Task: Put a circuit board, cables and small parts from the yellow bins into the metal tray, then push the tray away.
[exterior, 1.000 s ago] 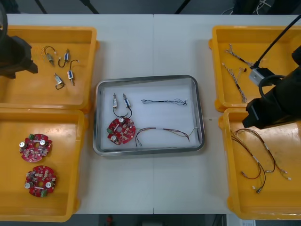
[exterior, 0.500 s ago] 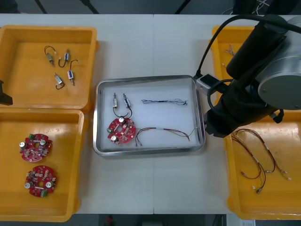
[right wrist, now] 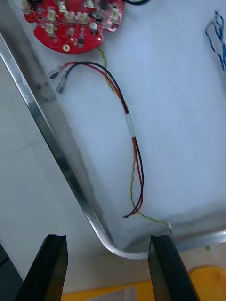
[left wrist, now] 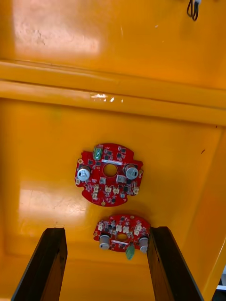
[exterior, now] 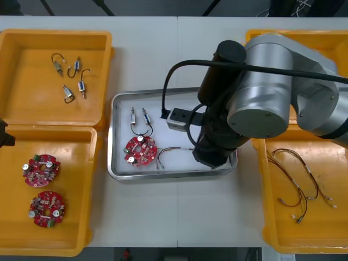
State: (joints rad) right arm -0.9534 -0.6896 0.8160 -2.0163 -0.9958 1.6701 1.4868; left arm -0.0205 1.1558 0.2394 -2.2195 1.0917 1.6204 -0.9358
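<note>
light desk (exterior: 179,217) under a steep overhead camera: the metal tray (exterior: 115,136) sits at its middle, white inside, with yellow bins on either side. one round red circuit board (exterior: 140,150) lies near the tray's near left corner. two small metal parts (exterior: 138,116) with black leads lie just beyond it. a red and yellow cable (exterior: 173,151) trails from beside the board toward my right arm (exterior: 255,92), which reaches across the tray's right half and covers it.

my right tool (right wrist: 108,238) hangs above the tray's near right corner, fingers (right wrist: 52,263) spread wide with nothing between them. from the wrist, the tray (right wrist: 56,141) bends its rounded corner between the two fingers. the cable (right wrist: 134,141) ends just inside that corner. the board (right wrist: 70,19) sits farther along the rim, and a blue and white cable (right wrist: 215,33) lies well apart from it on the white floor.

outward, the far left bin (exterior: 32,103) holds several more parts (exterior: 68,76). the near left bin (exterior: 76,228) holds two spare boards (exterior: 41,169). my left tool (left wrist: 106,230) hovers over that bin (left wrist: 47,155), fingers apart and empty, both spare boards (left wrist: 109,175) below it. the near right bin (exterior: 326,239) holds loose cables (exterior: 299,187), red and yellow. the far right bin (exterior: 326,39) is mostly behind my arm.
</note>
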